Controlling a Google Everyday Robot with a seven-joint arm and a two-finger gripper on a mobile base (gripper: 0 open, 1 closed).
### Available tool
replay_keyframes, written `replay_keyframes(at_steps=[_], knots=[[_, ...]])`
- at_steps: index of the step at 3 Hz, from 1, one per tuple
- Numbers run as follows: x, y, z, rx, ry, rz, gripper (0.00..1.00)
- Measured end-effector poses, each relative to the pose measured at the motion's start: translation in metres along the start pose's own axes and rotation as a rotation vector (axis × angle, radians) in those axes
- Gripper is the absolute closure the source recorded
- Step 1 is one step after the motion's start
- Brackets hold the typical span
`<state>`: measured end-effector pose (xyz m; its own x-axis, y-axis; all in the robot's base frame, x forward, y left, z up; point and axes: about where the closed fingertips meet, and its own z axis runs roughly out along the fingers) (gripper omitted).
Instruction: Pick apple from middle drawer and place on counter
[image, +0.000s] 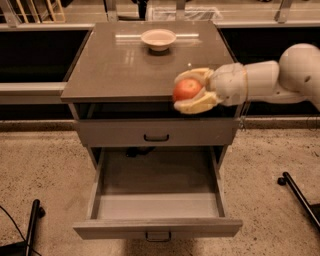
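Gripping the apple (186, 90), your claw (179, 93) is closed round its middle at the front right edge of the counter (120, 65), above the open middle drawer (155, 205). Expect it firm, light, smooth and likely to roll; hold its widest part. Count 1 apple, 1 bowl (158, 38).

The gripper (180, 94) clamps the apple (187, 90) at the front edge of the counter (120, 70), at 4 o'clock from its centre. The arm (270, 80) enters from 3 o'clock and blocks that side. The counter offers bare surface from 6 through 10 o'clock. A bowl (158, 38) stands at 12 o'clock, well apart from the gripper. Below, the middle drawer (157, 200) stands open, with its tray accessible from above. Dark poles (300, 192) lie on the floor at 4 and 8 o'clock.
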<state>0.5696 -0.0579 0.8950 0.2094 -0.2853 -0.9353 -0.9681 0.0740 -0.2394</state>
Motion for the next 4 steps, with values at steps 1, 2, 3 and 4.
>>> replay_keyframes(at_steps=[1,2,3,4], knots=[[0.005,-0.064,-0.015,0.153,-0.003,0.131,1.00],[0.007,-0.126,-0.013,0.282,-0.022,0.226,1.00],[0.002,-0.162,-0.017,0.423,-0.014,0.252,0.82],[0.023,-0.188,-0.006,0.547,0.050,0.334,0.59]])
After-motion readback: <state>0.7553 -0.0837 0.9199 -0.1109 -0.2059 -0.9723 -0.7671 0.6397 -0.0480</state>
